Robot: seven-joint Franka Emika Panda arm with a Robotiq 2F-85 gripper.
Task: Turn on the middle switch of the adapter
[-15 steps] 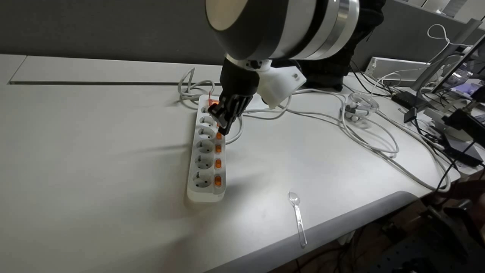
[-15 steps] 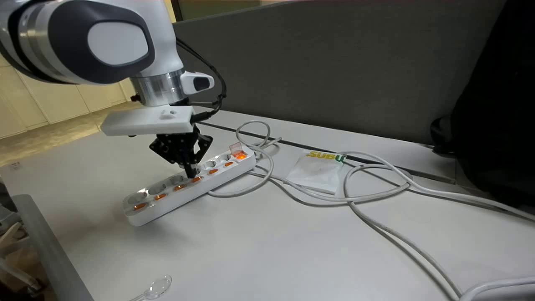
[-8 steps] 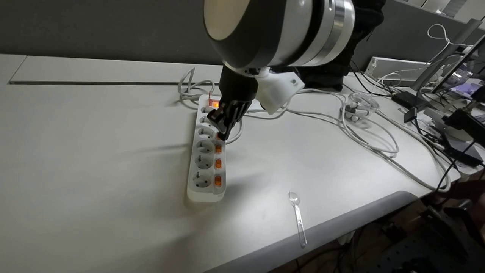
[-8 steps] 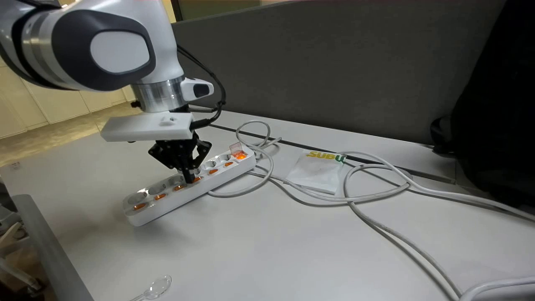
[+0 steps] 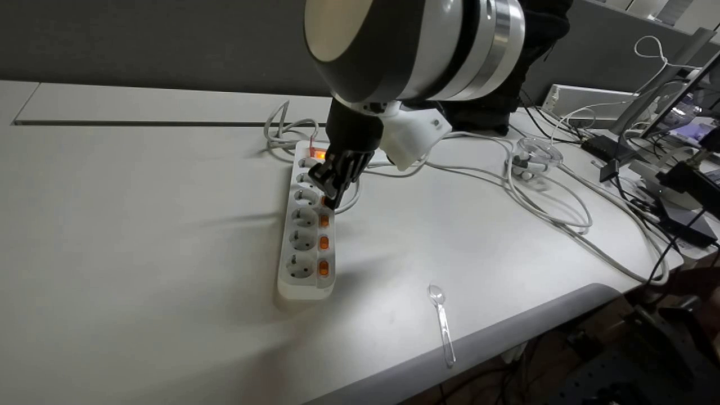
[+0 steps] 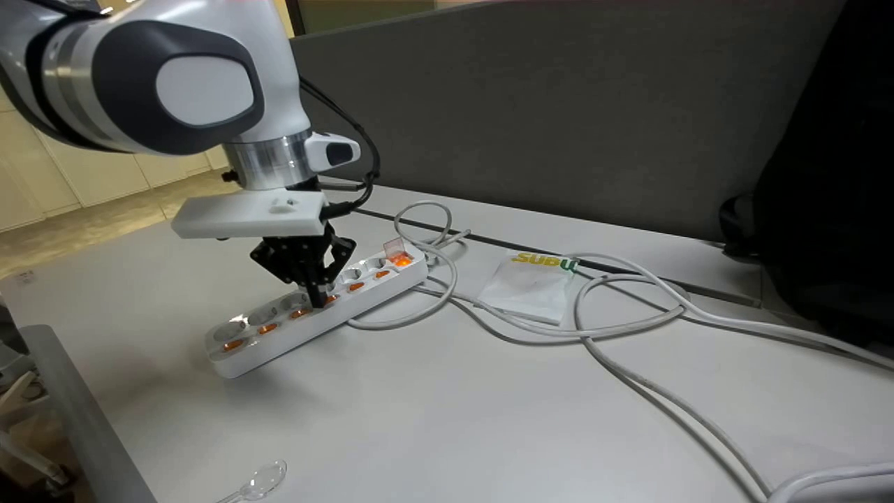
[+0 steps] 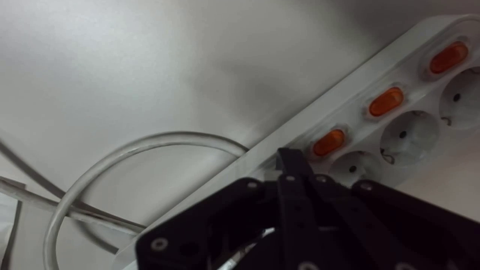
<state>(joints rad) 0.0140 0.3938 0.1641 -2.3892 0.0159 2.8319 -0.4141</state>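
Observation:
The adapter is a white power strip [image 5: 306,291] lying on the table, also in an exterior view [image 6: 258,355] and the wrist view [image 7: 318,112]. It has a row of round sockets and orange switches. The lit main switch [image 5: 319,153] is at the far end under a raised cover. The nearer switches [image 5: 324,220] look unlit. My gripper [image 5: 331,203] is shut and empty, pointing down. Its tips [image 6: 318,302] are at a switch near the middle [image 6: 330,299], which they partly hide. Contact is unclear. In the wrist view the tips [image 7: 290,153] lie beside another orange switch [image 7: 329,142].
Grey cables [image 6: 454,300] loop beside and behind the strip. A white packet [image 6: 531,286] lies by the cables. A clear plastic spoon [image 5: 441,323] lies near the table's front edge. A clear round container [image 5: 534,157] stands among cables. A dark partition [image 6: 559,126] stands behind.
My shut gripper has moved down slightly at the strip's switch row, mostly in the first half second. Since then it has hardly moved. The strip has stayed in place.

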